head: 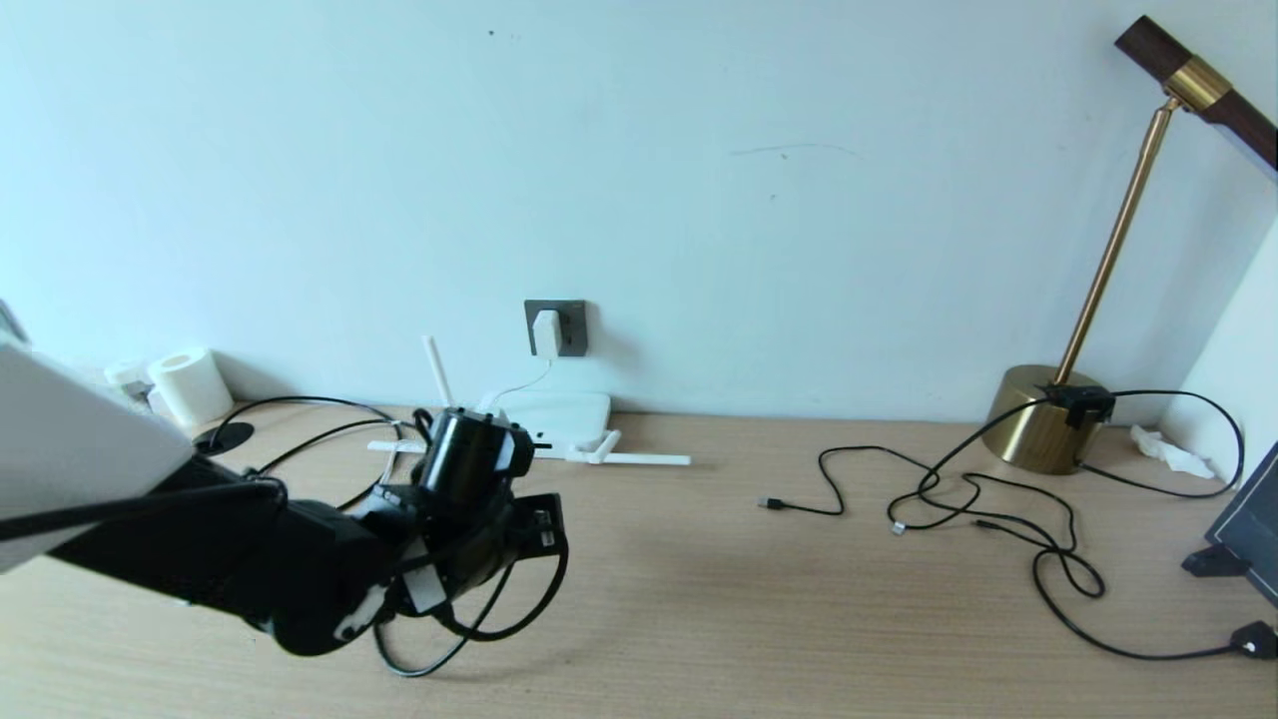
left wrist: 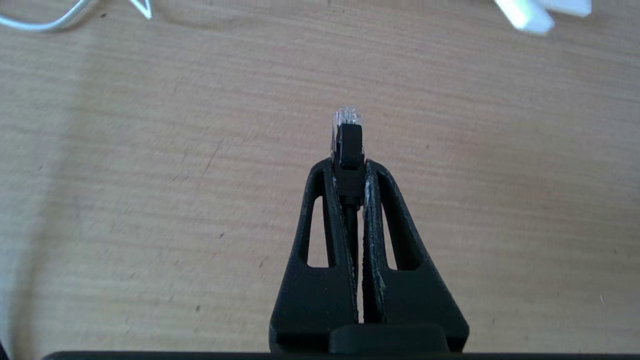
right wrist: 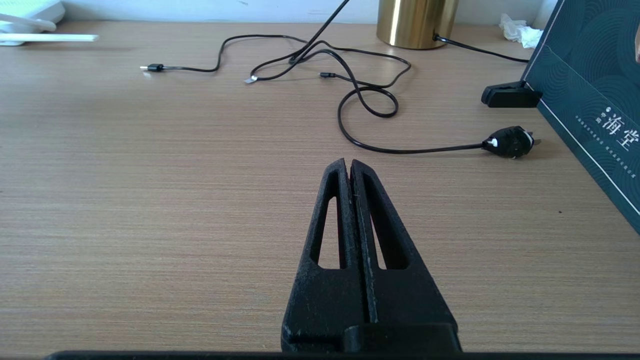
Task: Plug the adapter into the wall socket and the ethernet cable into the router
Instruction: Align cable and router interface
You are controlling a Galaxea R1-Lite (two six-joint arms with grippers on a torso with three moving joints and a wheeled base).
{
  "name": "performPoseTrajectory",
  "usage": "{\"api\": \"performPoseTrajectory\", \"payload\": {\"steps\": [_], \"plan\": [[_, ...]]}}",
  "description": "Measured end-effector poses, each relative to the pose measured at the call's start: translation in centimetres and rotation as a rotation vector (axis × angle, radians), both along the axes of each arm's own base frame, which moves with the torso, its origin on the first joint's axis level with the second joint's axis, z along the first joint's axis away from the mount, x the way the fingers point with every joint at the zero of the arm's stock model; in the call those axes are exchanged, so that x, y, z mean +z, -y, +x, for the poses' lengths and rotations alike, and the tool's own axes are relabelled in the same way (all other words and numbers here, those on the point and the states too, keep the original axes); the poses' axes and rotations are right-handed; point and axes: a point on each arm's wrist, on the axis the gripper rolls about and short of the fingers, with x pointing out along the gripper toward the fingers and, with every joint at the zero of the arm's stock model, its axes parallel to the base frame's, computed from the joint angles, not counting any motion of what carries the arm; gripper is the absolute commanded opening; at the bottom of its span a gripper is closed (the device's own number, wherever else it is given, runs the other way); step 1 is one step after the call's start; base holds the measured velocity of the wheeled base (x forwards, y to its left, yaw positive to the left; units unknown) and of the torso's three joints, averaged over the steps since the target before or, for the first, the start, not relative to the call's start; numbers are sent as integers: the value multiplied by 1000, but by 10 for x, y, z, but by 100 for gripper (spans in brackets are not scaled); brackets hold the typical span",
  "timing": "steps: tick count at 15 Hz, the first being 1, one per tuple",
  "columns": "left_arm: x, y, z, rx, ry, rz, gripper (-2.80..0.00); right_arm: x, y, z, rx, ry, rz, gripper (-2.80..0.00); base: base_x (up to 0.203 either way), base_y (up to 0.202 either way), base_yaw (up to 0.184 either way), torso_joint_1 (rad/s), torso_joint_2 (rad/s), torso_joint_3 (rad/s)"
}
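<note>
Ethernet cable (left wrist: pixel 348 145) is being gripped at its plug by the closed left gripper (left wrist: pixel 348 167), above the desk (head: pixel 699 599) near the router (head: pixel 555 411) at the back edge. Right gripper (right wrist: pixel 348 167) is being kept closed, empty.

I see my left end effector (left wrist: pixel 350 167) pinched shut on the ethernet cable (left wrist: pixel 348 145), its clear-tipped plug poking past the fingertips above the wooden bench (left wrist: pixel 150 175).
</note>
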Motion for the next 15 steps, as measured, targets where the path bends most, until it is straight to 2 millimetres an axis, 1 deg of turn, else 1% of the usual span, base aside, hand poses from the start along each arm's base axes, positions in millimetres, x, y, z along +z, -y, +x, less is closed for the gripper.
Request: {"api": "performPoseTrajectory", "payload": {"steps": [2, 5, 9, 13, 15], "plan": [[-4, 0, 12, 13, 0, 3, -280, 0, 0, 0, 0, 0, 0, -280, 0, 0, 0, 0, 0, 0], [-15, -4, 31, 37, -5, 18, -280, 0, 0, 0, -1, 0, 0, -280, 0, 0, 0, 0, 0, 0], [-24, -9, 50, 44, -8, 50, -280, 0, 0, 0, 0, -1, 0, -280, 0, 0, 0, 0, 0, 0], [-31, -8, 67, 55, 3, 52, -280, 0, 0, 0, 1, -1, 0, -280, 0, 0, 0, 0, 0, 0], [-33, -5, 75, 56, 40, 35, -280, 0, 0, 0, 0, -1, 0, -280, 0, 0, 0, 0, 0, 0]]}}
